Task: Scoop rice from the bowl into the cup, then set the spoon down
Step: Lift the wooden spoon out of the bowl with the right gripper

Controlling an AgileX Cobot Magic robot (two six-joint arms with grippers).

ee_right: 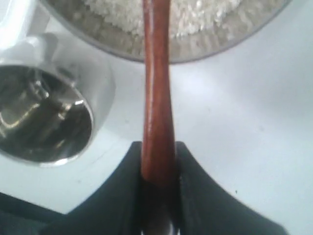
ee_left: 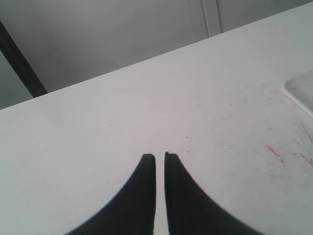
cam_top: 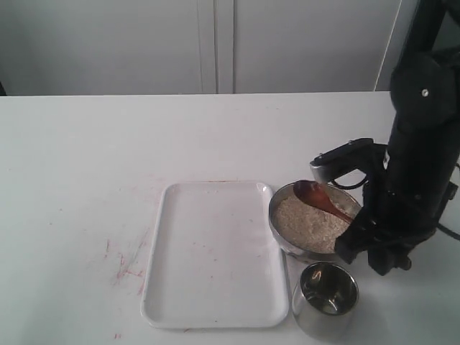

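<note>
Your right end effector [ee_right: 157, 149] grips the spoon [cam_top: 321, 198] by its handle, angling the scoop over the rice [cam_top: 307, 224] in the bowl [cam_top: 276, 228] at lower right, so you can dip, then swing to the cup [cam_top: 327, 293] just below.

Bright even light, soft shadows, washed-out white table [cam_top: 86, 158], glare on cup [cam_top: 327, 291], right wrist view blurred close up
</note>
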